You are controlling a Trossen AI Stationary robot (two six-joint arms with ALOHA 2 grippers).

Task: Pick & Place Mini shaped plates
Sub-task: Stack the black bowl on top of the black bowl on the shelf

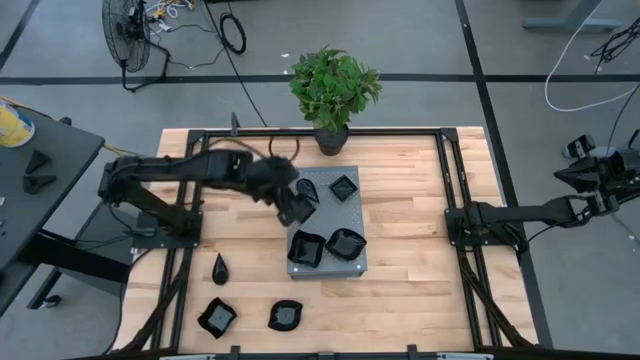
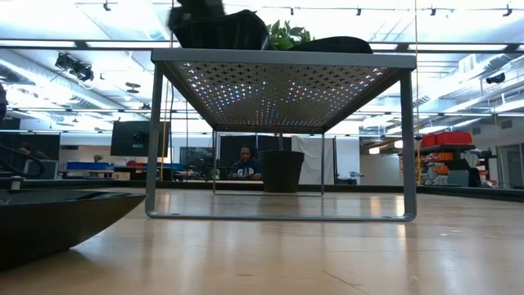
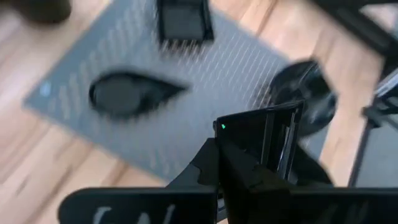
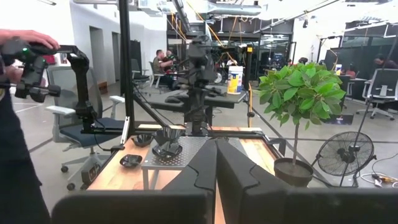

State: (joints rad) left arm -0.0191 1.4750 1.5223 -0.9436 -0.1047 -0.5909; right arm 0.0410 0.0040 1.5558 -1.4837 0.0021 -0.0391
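Observation:
My left gripper (image 1: 293, 205) hangs over the left part of the grey perforated slab (image 1: 330, 272), shut on a square black mini plate (image 3: 264, 140). A teardrop plate (image 3: 130, 94), a square one (image 3: 183, 22) and a rounded one (image 3: 308, 93) lie flat on the slab. Three more plates rest on the wooden table near its front left: a teardrop (image 1: 219, 268), a square (image 1: 217, 317) and a rounded one (image 1: 285, 315). My right gripper (image 4: 216, 158) waits shut at the table's right side, pointing level. My left gripper pinches the square plate by its near rim (image 3: 231, 144) between its two fingers, which slant down from the table's left side. The plate stands tilted on edge past the fingertips, lifted clear of the slab. The fingers themselves hide the exact place of contact.
The slab stands on thin metal legs (image 2: 152, 139), raised above the tabletop. A potted plant (image 1: 333, 92) sits at the table's far edge behind it. A black metal frame (image 1: 445, 180) borders the work area. A person (image 4: 15, 124) stands beyond the table's front edge.

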